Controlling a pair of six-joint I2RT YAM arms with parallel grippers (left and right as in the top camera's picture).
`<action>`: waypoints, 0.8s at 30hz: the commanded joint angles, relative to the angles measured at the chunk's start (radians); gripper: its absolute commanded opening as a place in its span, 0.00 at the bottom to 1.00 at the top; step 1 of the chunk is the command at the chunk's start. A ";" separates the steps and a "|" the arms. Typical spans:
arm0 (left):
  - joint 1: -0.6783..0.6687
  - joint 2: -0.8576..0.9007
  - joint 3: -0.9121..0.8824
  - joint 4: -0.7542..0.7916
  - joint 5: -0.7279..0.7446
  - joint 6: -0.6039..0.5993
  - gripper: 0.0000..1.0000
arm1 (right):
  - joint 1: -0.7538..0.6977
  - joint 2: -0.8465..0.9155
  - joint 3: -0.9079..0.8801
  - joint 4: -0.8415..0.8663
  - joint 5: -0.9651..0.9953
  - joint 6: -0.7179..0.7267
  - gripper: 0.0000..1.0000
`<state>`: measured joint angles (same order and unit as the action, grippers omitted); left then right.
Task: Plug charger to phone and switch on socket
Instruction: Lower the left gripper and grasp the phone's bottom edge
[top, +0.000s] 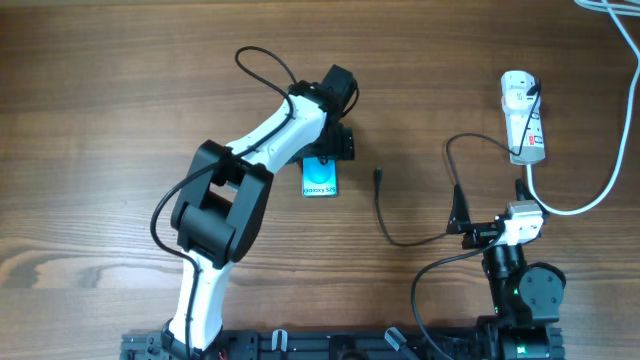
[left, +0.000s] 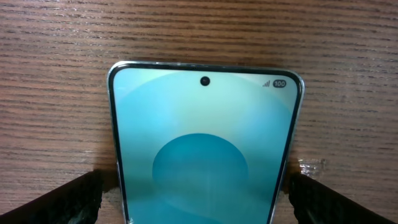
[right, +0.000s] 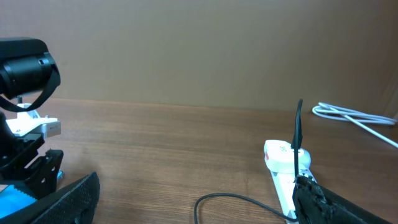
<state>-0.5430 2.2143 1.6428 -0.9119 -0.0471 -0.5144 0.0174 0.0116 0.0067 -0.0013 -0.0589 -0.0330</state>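
The phone (top: 319, 180) lies flat on the table, cyan screen up, dark text at its near end. My left gripper (top: 325, 155) is low over its far end. In the left wrist view the phone (left: 205, 143) lies between my left gripper's (left: 199, 208) open fingers, with a small gap on each side. The charger cable (top: 400, 240) runs from the socket (top: 522, 118) in a loop, and its plug tip (top: 378, 176) lies free to the right of the phone. My right gripper (top: 466, 226) is open and empty beside the cable (right: 236, 198) and near the socket (right: 283, 162).
A thick white lead (top: 600, 195) curves from the socket to the table's far right corner and also shows in the right wrist view (right: 354, 115). The left arm (top: 230, 190) crosses the middle left of the wooden table. Its wrist (right: 25, 124) stands at the left of the right wrist view.
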 joint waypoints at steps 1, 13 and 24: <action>-0.003 0.060 -0.009 -0.001 0.013 -0.018 1.00 | 0.005 -0.007 -0.002 0.003 0.010 -0.018 1.00; -0.003 0.059 -0.008 -0.019 0.020 -0.018 0.82 | 0.005 -0.007 -0.002 0.003 0.009 -0.017 1.00; -0.002 0.044 0.002 -0.023 0.023 -0.017 0.73 | 0.005 -0.007 -0.002 0.003 0.009 -0.017 1.00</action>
<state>-0.5430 2.2147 1.6485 -0.9306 -0.0364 -0.5220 0.0174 0.0116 0.0067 -0.0013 -0.0589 -0.0330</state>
